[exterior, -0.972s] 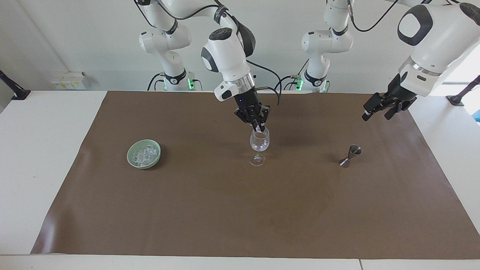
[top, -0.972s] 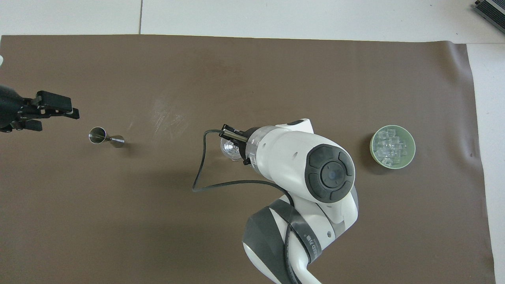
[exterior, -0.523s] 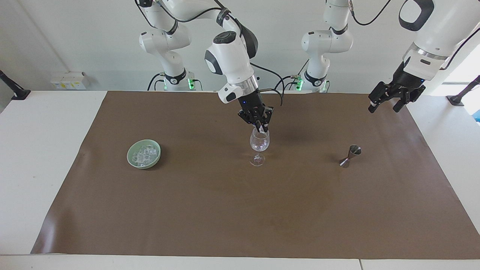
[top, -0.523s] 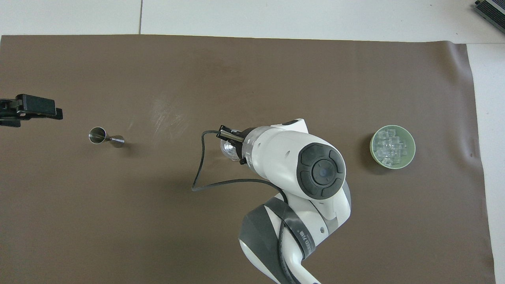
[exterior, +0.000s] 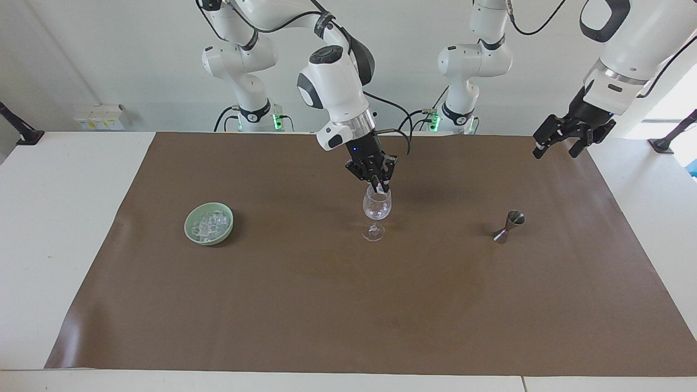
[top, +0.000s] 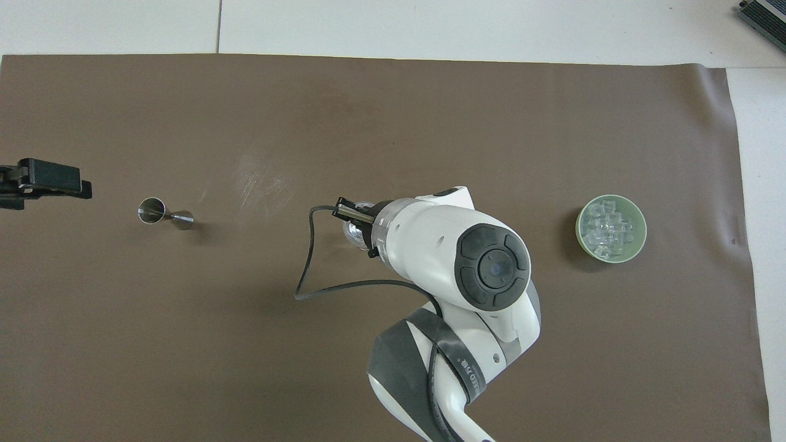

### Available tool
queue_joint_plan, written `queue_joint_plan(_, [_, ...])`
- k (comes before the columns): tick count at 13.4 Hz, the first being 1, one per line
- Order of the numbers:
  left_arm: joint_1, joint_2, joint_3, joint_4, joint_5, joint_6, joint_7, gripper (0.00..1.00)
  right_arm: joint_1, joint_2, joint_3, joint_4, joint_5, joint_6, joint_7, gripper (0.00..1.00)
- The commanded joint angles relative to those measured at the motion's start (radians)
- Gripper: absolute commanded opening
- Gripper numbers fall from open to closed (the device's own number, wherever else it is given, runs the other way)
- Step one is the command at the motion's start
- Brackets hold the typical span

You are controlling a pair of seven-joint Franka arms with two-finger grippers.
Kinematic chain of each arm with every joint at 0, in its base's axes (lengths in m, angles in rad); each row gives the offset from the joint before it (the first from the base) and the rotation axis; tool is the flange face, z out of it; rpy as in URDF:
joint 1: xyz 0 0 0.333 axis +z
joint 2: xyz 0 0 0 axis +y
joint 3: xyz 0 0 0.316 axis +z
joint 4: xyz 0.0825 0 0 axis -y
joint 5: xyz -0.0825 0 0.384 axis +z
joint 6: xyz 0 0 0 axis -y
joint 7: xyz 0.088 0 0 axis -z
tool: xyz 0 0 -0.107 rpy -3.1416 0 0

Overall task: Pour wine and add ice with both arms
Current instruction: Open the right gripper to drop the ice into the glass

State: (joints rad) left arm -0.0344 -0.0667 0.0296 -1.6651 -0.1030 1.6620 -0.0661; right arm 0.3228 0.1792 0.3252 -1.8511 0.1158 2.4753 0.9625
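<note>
Matt brown table cover [exterior: 326,305], perhaps paper; clear glass goblet [exterior: 376,209]; shiny metal jigger [exterior: 509,225]; glossy green bowl [exterior: 189,224].

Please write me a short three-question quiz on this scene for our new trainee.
1. True or false: the left gripper is shut on the metal jigger.
2. Which holds the ice? A) the stemmed glass B) the green bowl C) the jigger
3. Fill in: the right gripper is at the rim of the ______.

Key
1. False: it is open in the air at the left arm's end of the table, and the jigger stands alone on the brown mat.
2. B
3. stemmed glass
</note>
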Motion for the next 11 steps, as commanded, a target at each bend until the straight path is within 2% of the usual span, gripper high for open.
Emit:
queue_joint_plan(1, [-0.012, -0.019, 0.006, -0.013, 0.020, -0.028, 0.015, 1.00, -0.011, 0.013, 0.000, 0.029, -0.025, -0.018, 0.024, 0.20])
queue_joint_plan(4, [-0.013, -0.022, 0.006, -0.016, 0.023, -0.059, 0.052, 1.00, -0.011, 0.013, 0.000, 0.026, -0.024, -0.018, 0.024, 0.23])
queue_joint_plan(7, [-0.010, -0.030, 0.006, -0.025, 0.026, -0.054, 0.087, 1.00, -0.011, 0.013, 0.000, 0.026, -0.024, -0.018, 0.024, 0.35])
queue_joint_plan(9, [-0.007, -0.033, 0.006, -0.031, 0.026, -0.048, 0.097, 1.00, -0.011, 0.013, 0.000, 0.026, -0.024, -0.019, 0.024, 0.50])
queue_joint_plan(11, [-0.004, -0.033, 0.006, -0.035, 0.026, -0.047, 0.091, 1.00, -0.011, 0.013, 0.000, 0.026, -0.024, -0.019, 0.024, 0.55])
